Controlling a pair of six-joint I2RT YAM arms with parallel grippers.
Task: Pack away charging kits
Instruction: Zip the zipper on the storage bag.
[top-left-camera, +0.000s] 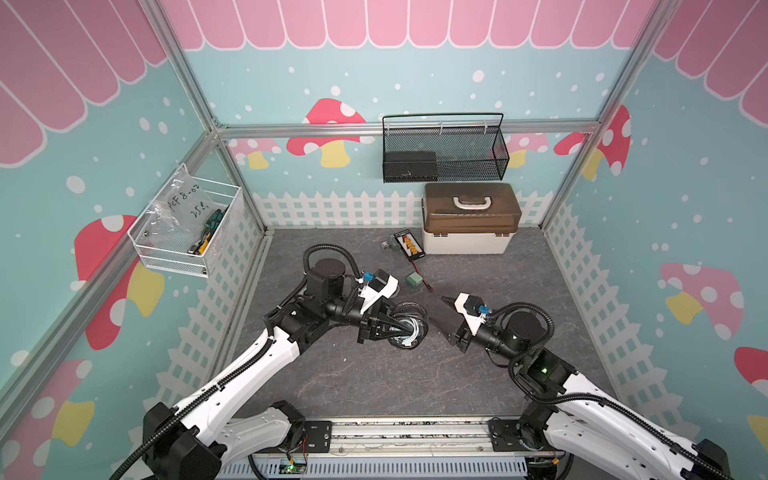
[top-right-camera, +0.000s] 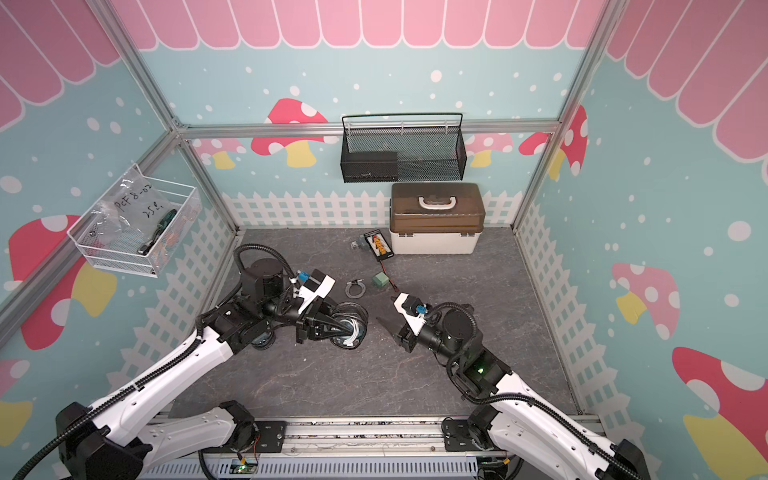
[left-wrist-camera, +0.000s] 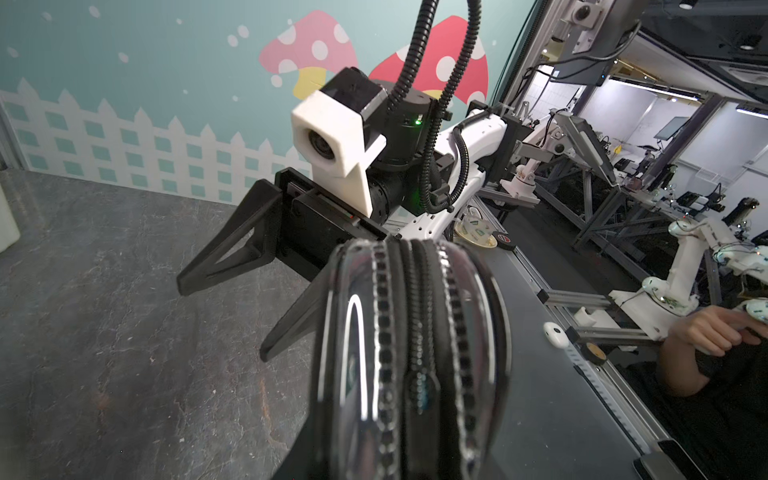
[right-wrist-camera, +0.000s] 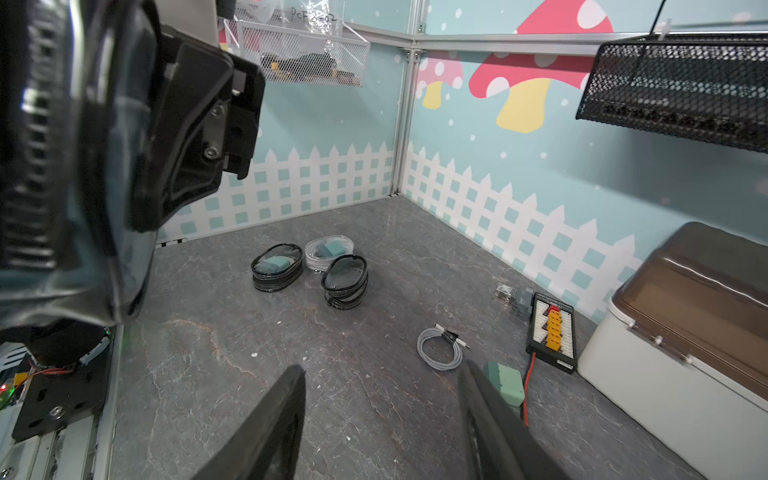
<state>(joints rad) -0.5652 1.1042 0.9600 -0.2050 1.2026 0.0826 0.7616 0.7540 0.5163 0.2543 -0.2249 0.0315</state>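
While my left claw pinches a round clear pouch with a black zip, turned on edge, I can see white cable coiled inside it. My right claw faces it close by, jaws spread wide with nothing between them; its wrist view shows both fingers over the tabletop. Just beside one finger lies a loose green plug, and near that a loose grey cable coil. Farther off, toward the left wall, three more packs sit bunched together: a black-zipped pouch with a teal plug inside, a clear pack next to it holding another teal block ringed by something white, and a third pouch tipped up, whose contents I cannot make out. Against the back wall stands a white box, its brown lid shut, with a black board of orange connectors just beside it. Above the box, a black mesh basket holds a dark flat box at one end. On the left wall, a white wire basket holds a labelled plastic bag and some hand tools.
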